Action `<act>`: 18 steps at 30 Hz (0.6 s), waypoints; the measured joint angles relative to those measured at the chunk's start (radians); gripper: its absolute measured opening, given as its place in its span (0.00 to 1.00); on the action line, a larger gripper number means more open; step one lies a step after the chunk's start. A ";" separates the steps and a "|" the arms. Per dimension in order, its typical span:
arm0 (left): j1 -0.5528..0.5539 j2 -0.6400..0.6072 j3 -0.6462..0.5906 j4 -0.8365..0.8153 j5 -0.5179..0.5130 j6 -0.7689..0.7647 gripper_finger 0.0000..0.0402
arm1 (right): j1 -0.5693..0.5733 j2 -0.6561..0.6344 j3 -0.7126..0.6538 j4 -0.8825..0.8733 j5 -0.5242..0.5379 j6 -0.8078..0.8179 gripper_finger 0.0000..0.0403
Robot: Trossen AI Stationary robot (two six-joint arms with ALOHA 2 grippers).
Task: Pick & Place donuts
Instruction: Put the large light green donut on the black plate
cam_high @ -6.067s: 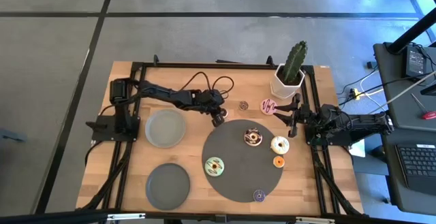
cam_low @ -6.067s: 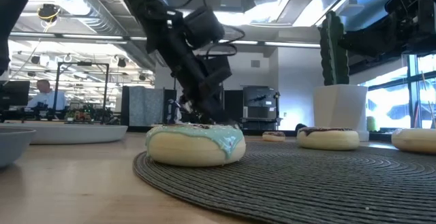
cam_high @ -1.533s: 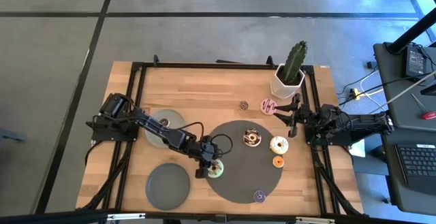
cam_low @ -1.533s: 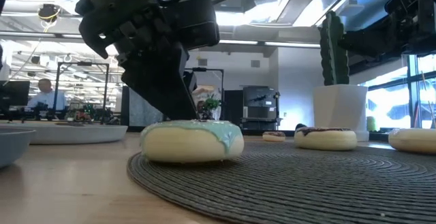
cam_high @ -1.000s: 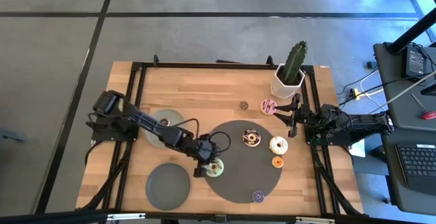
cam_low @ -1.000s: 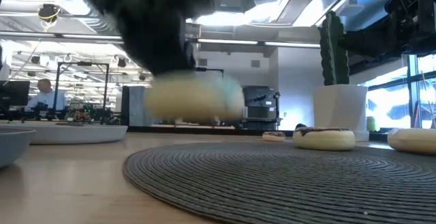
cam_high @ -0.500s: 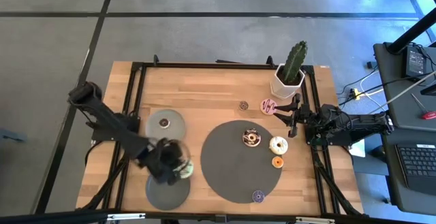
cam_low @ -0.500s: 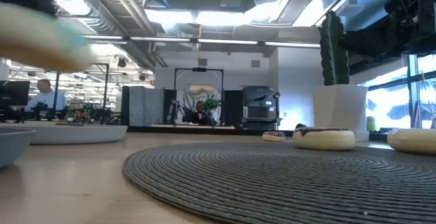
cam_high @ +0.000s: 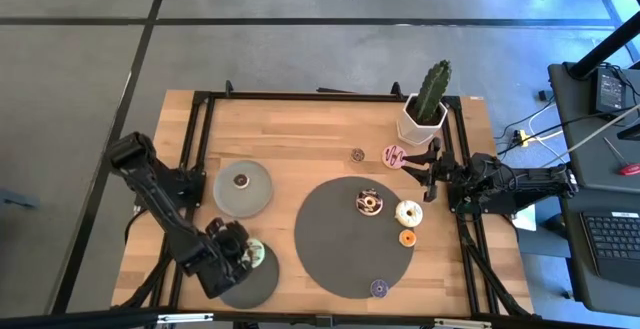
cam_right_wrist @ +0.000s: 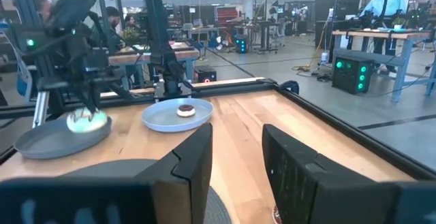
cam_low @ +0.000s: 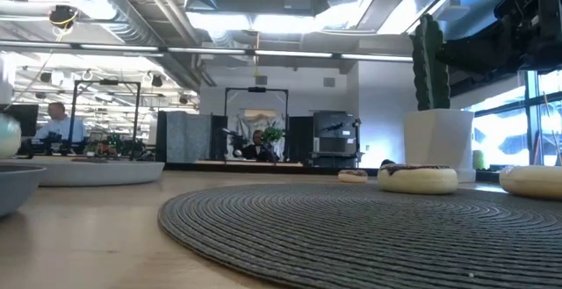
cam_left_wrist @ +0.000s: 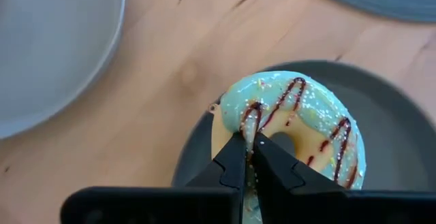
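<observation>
My left hand [cam_high: 245, 256] is clamped on the rim of the pale green donut [cam_left_wrist: 289, 132], fingers pinched through its icing, and holds it over the near grey plate [cam_high: 262, 281] at the front left of the worktop [cam_high: 300, 134]. A moment ago that donut lay on the left edge of the big dark woven mat [cam_high: 345, 259]; now that spot is bare, so I judge the pick done and only the set-down left. From my wrist the plate's dark surface lies right under the donut, though I cannot tell whether they touch.

My left arm runs from its base at the left edge diagonally toward the front, wrist bent down over the plate. The far plate [cam_high: 243, 189] already carries a small brown donut [cam_high: 241, 180]. Three other donuts and a small purple one [cam_high: 380, 287] remain on the mat.

My right hand [cam_high: 428, 170] waits beside the cactus pot [cam_high: 421, 119], its fingers apart and empty.
</observation>
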 joint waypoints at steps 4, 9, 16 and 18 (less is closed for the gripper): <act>0.001 0.035 0.000 0.000 0.018 -0.001 0.04 | 0.000 0.000 0.000 0.000 -0.001 0.003 0.33; 0.001 0.040 0.000 -0.001 0.039 0.000 0.04 | 0.000 0.000 0.000 0.000 -0.002 0.003 0.33; 0.001 0.040 0.000 -0.001 0.039 0.053 0.09 | 0.000 0.000 0.000 0.000 -0.002 0.002 0.33; 0.001 0.040 0.000 -0.002 0.039 0.092 0.11 | 0.000 0.000 0.000 0.000 -0.002 0.002 0.33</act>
